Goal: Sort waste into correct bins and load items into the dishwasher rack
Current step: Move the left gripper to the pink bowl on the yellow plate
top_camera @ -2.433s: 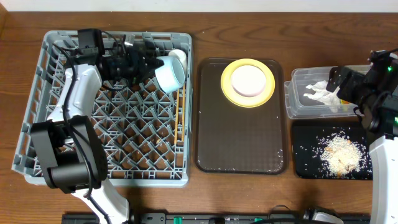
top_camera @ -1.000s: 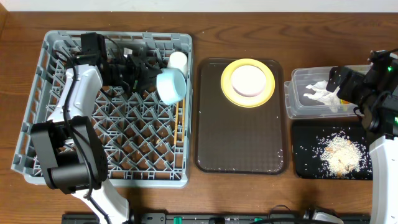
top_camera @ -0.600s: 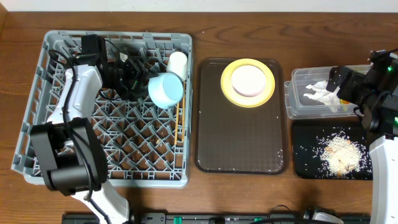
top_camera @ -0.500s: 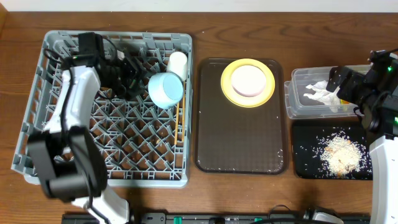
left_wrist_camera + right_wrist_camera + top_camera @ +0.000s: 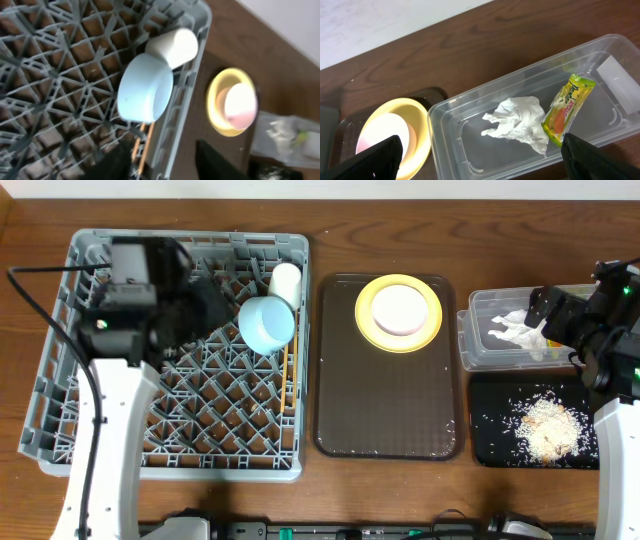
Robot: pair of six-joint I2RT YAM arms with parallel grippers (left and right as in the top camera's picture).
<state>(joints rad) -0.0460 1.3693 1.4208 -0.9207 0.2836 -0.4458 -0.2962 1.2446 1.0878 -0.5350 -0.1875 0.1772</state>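
The light blue bowl (image 5: 266,323) lies beside the cream cup (image 5: 285,280) at the dishwasher rack's (image 5: 60,440) far right, while yellow plate (image 5: 362,320) and white cup (image 5: 400,308) wait on the brown tray (image 5: 385,410), napkin (image 5: 517,122), wrapper (image 5: 567,107) and rice (image 5: 545,425) binned, left claw (image 5: 170,160) and right claw (image 5: 485,150) parted, empty.

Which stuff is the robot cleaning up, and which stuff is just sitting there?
Part of the job: blue bowl, cream cup, chopsticks, grey rack, yellow plate, white bowl, napkin, snack wrapper, rice scraps, clear tub, black tub.
Just there: brown tray, wooden table.
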